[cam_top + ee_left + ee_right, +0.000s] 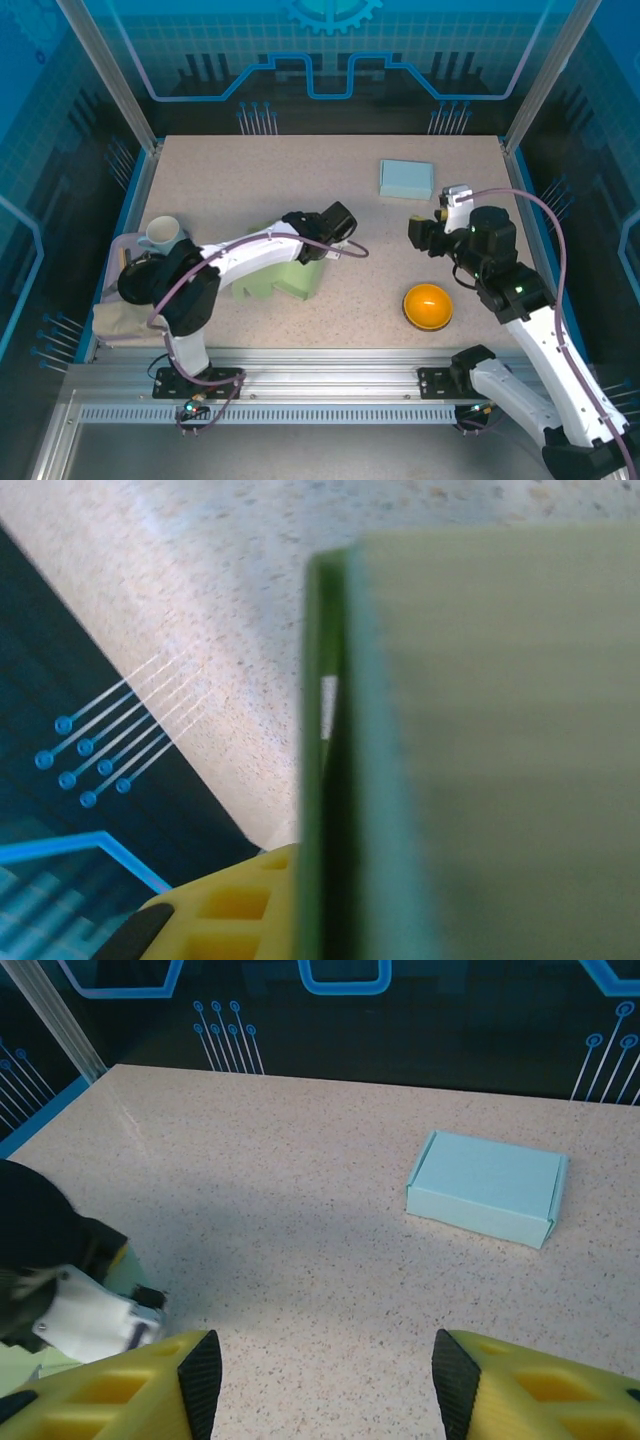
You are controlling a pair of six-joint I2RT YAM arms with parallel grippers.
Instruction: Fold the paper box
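Left gripper (323,241): held above the table at a raised panel of the green box, with the wrist covering the fingertips from above.
Left grip: one yellow finger (215,915) lies against the edge of a green panel. The other finger is hidden behind that panel, so I cannot tell whether the jaws are pinching it.
Green box (285,275): the unfolded pale green paper box lies directly under and around the left gripper. Part of it is covered by the white arm.
Green box, close up (500,760): a blurred flat panel stands on edge just right of the finger, too near the lens to show creases or flaps.
Right gripper (320,1380): the fingers are spread wide, with only bare table between them. It hangs above the table (300,1190).
Right gripper from above (426,236): it is well apart from the green box, which lies off to its left.
Blue box (487,1185): closed and flat on the table, ahead of the right gripper and a little to its right.
Orange bowl (428,305): on the table behind the right gripper, toward that arm's base. Whether it sits rim up or rim down is unclear.
Cup (163,233): well to the left of the left gripper, partly hidden by dark hardware.
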